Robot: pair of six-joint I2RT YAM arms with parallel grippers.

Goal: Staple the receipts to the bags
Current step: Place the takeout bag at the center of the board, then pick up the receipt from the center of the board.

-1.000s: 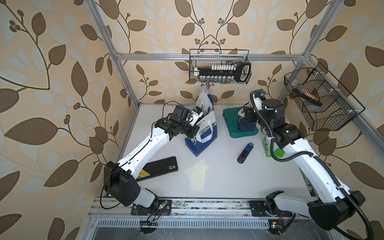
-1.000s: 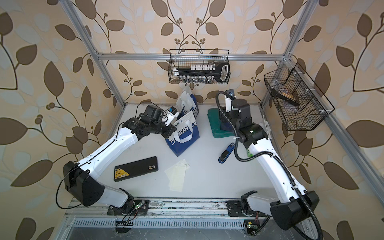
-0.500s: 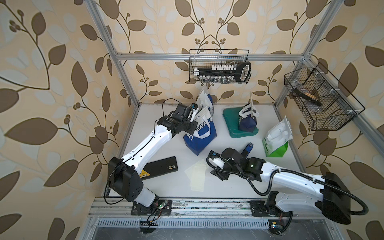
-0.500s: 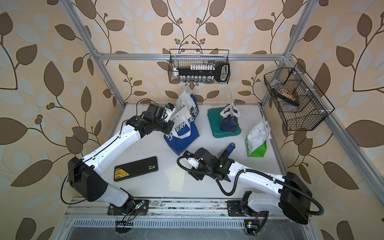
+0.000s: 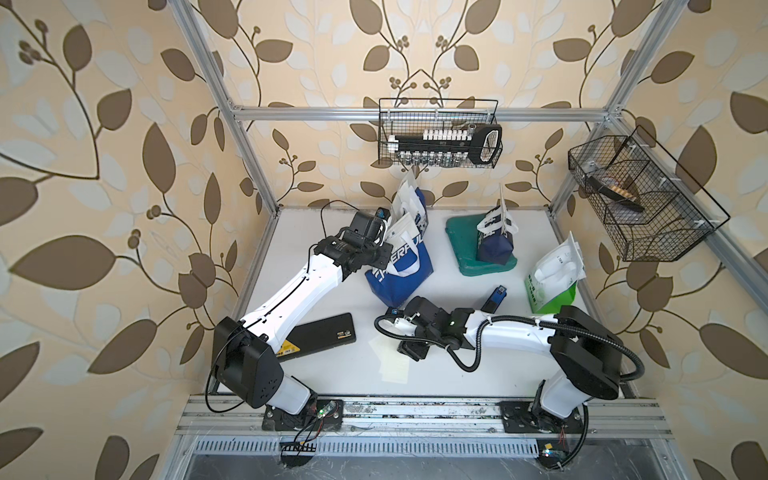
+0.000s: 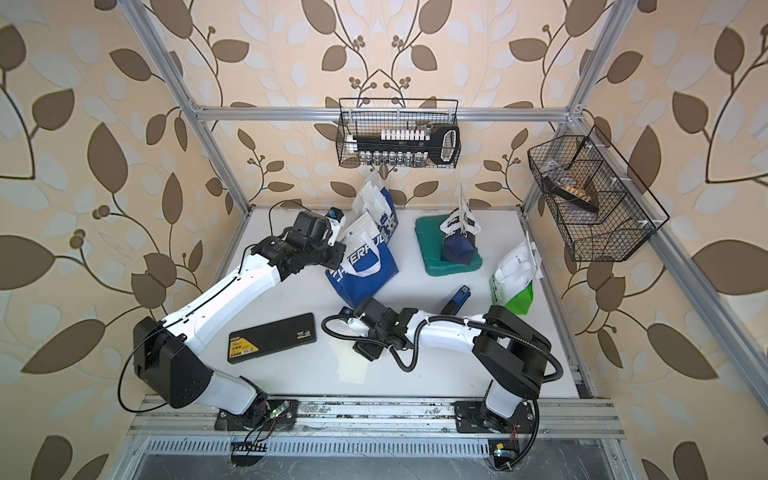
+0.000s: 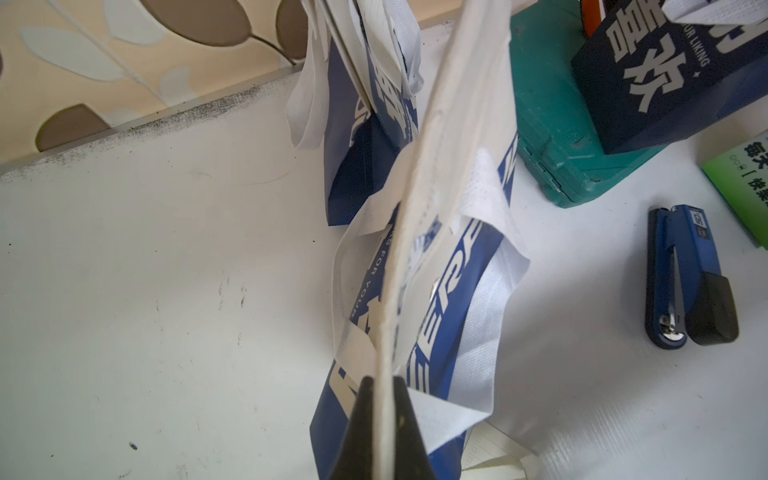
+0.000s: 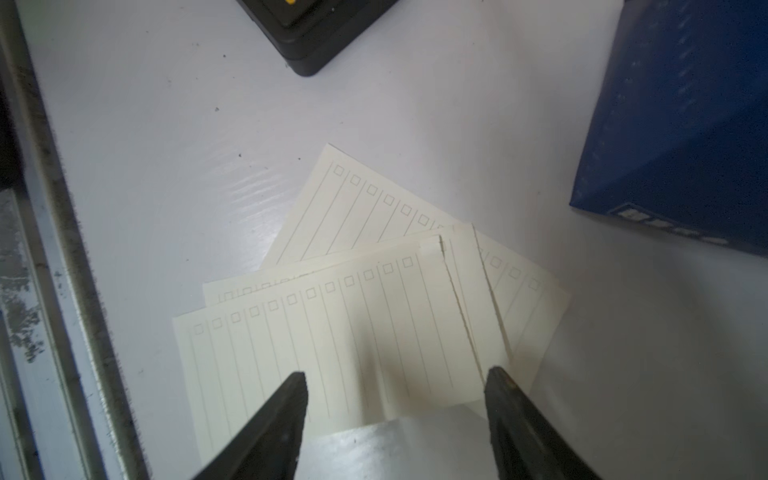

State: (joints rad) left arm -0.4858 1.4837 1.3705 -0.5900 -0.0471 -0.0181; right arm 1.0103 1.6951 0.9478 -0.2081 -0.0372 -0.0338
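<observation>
Several pale lined receipts (image 5: 392, 365) (image 8: 353, 332) lie fanned on the table near the front. My right gripper (image 8: 395, 378) (image 5: 409, 351) hangs open just above them, one finger on each side of the top slip. My left gripper (image 7: 384, 386) (image 5: 384, 255) is shut on the white top edge of the front blue-and-white bag (image 5: 401, 270) (image 6: 361, 270). A second blue-and-white bag (image 5: 409, 203) stands behind it. The small navy bag (image 5: 494, 245) stands on the green case. The white-and-green bag (image 5: 552, 278) leans at the right.
A blue stapler (image 5: 494, 297) (image 7: 681, 282) lies between the bags and my right arm. A flat black case (image 5: 320, 336) lies at the front left, and the green case (image 5: 465, 249) at the back. Wire baskets (image 5: 438, 133) (image 5: 636, 199) hang on the back and right walls.
My right arm has swung from the navy bag at the back down to the front and now hovers over the receipts. The left gripper keeps its hold on the bag, shifted slightly.
</observation>
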